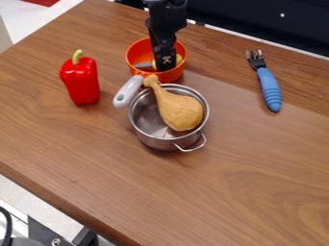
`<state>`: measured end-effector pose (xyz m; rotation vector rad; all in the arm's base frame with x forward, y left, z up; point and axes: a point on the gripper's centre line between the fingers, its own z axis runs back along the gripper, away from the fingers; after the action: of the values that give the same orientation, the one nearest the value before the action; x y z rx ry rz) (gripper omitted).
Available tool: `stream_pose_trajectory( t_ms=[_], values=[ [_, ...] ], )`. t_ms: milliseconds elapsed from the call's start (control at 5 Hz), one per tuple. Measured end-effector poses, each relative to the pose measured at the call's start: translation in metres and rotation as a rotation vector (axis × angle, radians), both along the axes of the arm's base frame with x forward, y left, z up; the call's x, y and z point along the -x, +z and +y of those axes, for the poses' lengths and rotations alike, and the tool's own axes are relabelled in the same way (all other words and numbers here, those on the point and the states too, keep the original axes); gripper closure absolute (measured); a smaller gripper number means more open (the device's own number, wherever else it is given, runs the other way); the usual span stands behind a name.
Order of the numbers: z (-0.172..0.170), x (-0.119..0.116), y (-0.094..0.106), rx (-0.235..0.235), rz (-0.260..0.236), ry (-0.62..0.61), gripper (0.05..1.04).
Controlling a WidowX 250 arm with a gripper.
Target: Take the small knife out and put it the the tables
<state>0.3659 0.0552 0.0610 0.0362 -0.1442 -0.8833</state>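
The black gripper (165, 64) hangs down from the top edge into the orange bowl (135, 50), which stands behind the metal pot. Inside the bowl lies what looks like the small knife (144, 64), a grey blade-like piece left of the gripper. A yellow piece (179, 59) shows just right of the gripper; whether it belongs to the knife I cannot tell. The gripper covers the middle of the bowl, and its hold on anything is hidden. Around the bowl is the brown wooden table (257, 168).
The metal pot (157, 139) holds a toy drumstick (181, 111), and the orange bowl's grey handle (128, 91) points down-left along the pot's left side. A red pepper (82, 81) stands at the left. On the right lies a blue-handled fork (269, 87). The table's front edge runs along the lower left.
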Motion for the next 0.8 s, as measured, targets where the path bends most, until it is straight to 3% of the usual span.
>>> stream_pose_trajectory(
  t_ms=[400,800],
  values=[
    [-0.001,-0.0001,-0.0026,-0.026,0.0,0.012,0.116],
    [-0.0023,0.0003,0.0016,-0.011,0.023,0.044,0.654]
  ],
)
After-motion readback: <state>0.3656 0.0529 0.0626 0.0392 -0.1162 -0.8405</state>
